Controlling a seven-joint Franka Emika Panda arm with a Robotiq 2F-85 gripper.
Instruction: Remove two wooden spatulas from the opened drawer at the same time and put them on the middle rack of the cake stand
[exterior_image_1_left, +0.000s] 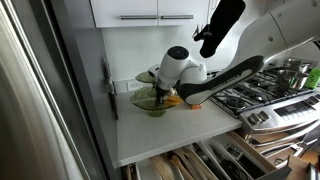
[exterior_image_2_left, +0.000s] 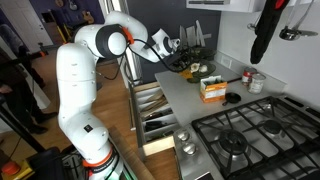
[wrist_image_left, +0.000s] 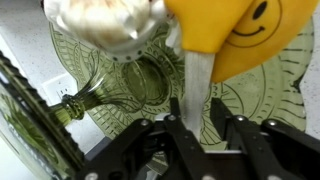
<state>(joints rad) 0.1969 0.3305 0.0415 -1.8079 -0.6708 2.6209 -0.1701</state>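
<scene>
My arm (exterior_image_2_left: 78, 95) rises upright, then reaches out level. My gripper (wrist_image_left: 197, 122) points downward, its fingers (wrist_image_left: 178, 135) partly open.

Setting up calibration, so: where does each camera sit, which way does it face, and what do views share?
Exterior view: beside a steel panel, looking along the counter at the cake stand; the arm shows.
Exterior view: above the stove, facing back to the open drawer; the whole arm shows.
Wrist view: looking down onto the cake stand; gripper partly open around a yellow spatula.
Both exterior views share stove, drawer and oven mitt.
</scene>
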